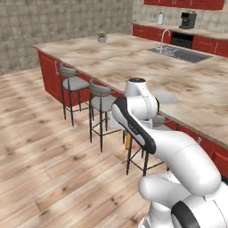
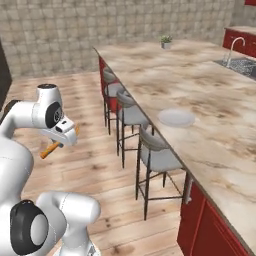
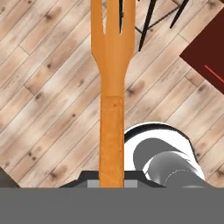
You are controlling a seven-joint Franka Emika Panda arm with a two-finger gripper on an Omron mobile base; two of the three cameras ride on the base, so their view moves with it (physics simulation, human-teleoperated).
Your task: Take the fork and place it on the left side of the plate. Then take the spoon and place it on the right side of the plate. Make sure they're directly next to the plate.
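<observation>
Right now the pincer [image 2: 59,142] is clenched on the orange fork [image 3: 111,87], held over the wooden floor, well apart from the plate [image 2: 176,118] on the table [image 2: 210,100]. Carry it up level, then lower it directly beside the plate's left rim.

Even, soft, shadowless rendered light

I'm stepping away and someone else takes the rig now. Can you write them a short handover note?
Gripper: shut on the fork, held out over the wooden floor, away from the counter.
Plate: on the counter near its stool-side edge, nothing beside it.
Spoon: I can't make it out.
Done: fork picked up.
Left: set fork directly left of the plate, then find the spoon and set it directly right.
</observation>
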